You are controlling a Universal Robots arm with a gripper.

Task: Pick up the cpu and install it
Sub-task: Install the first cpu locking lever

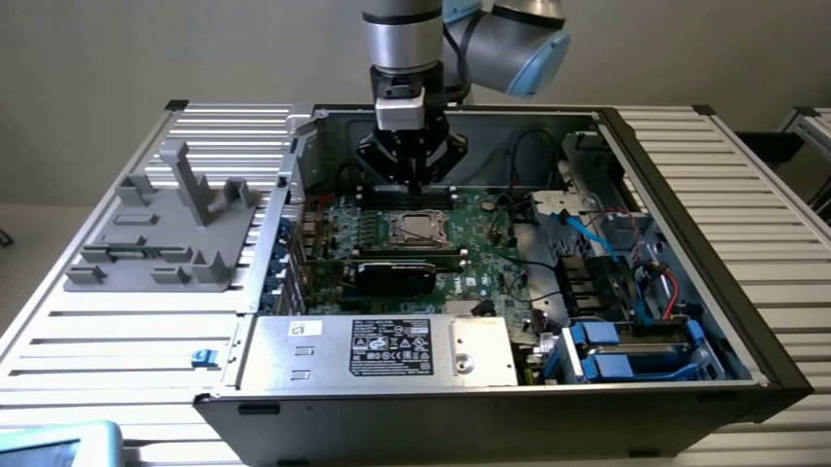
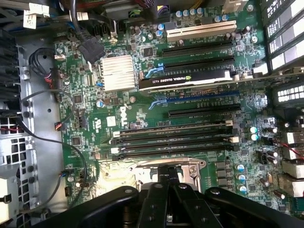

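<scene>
Gripper over the socket, cpu seated on the motherboard.

I see the gripper point(image 1: 413, 182) closed, holding nothing, just above the cpu point(image 1: 415, 229), which lies in its socket inside the open computer case point(image 1: 727, 321). The case sits on a slatted metal table point(image 1: 117, 341) beside a grey fixture point(image 1: 169, 229); a plain wall stands behind.

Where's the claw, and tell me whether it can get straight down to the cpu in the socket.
Probably yes. The claw, shut, hangs just behind the cpu inside the open case; nothing covers the chip's shiny top.
</scene>
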